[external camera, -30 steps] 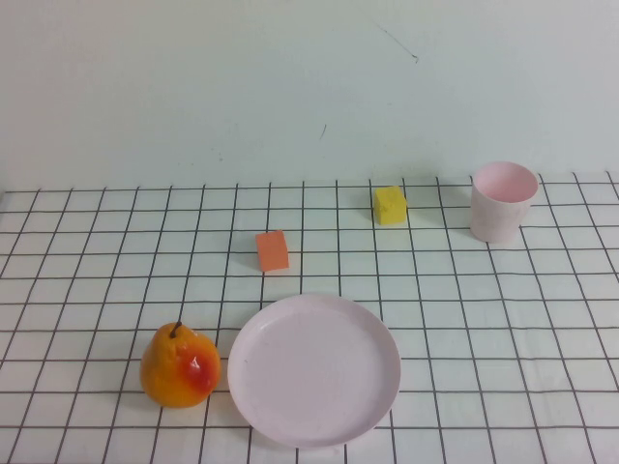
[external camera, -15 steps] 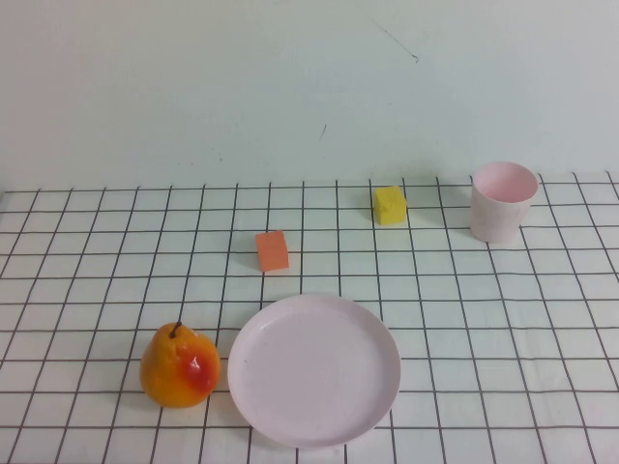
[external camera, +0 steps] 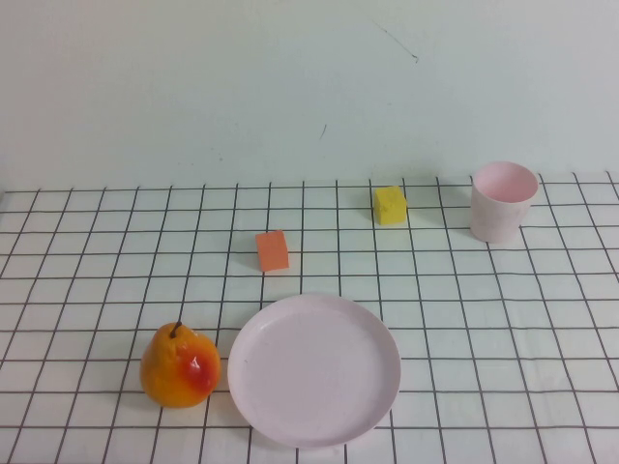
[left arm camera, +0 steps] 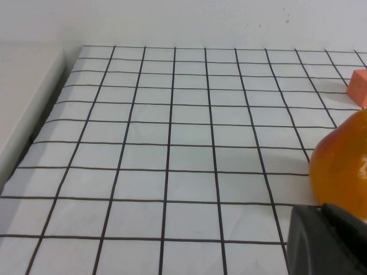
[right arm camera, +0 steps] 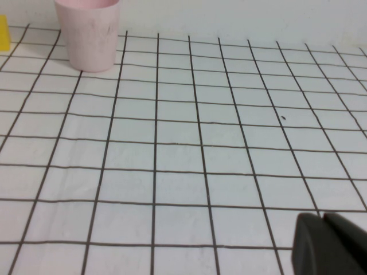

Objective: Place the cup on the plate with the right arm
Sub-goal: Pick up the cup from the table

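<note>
The pale pink cup stands upright at the far right of the gridded table. It also shows far ahead in the right wrist view. The round pale pink plate lies at the front middle with nothing on it. Neither arm shows in the high view. My right gripper is shut and empty, low over the table and well short of the cup. My left gripper is shut and empty, close beside the pear.
An orange-red pear stands just left of the plate. An orange block sits behind the plate and a yellow block left of the cup. A wall runs along the back. The table's left edge shows in the left wrist view.
</note>
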Tool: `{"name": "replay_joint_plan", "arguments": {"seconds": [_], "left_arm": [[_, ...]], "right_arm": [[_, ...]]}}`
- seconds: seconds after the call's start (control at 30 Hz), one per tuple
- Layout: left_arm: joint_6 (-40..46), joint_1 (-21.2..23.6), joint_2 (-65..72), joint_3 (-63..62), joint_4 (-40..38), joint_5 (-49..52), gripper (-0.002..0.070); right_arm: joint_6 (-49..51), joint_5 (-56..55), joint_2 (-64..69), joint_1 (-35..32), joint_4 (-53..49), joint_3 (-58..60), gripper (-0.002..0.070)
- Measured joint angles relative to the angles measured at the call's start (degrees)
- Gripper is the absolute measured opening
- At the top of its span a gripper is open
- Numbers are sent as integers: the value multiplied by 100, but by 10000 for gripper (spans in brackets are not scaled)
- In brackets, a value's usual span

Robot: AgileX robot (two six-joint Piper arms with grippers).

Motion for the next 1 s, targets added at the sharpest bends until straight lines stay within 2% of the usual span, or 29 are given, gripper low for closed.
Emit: {"name": "replay_joint_plan", "arguments": {"seconds": [0.63, 0.8, 1.0], "left_arm": [[0, 0, 0, 0, 0, 0, -5], [0, 0, 0, 0, 0, 0, -5], [0, 0, 0, 0, 0, 0, -5]], "right_arm": [[0, -100, 0, 0, 451, 0, -1], [4, -687, 0, 0, 543, 10, -1], [37, -1953, 0, 0, 813, 10, -1]]}}
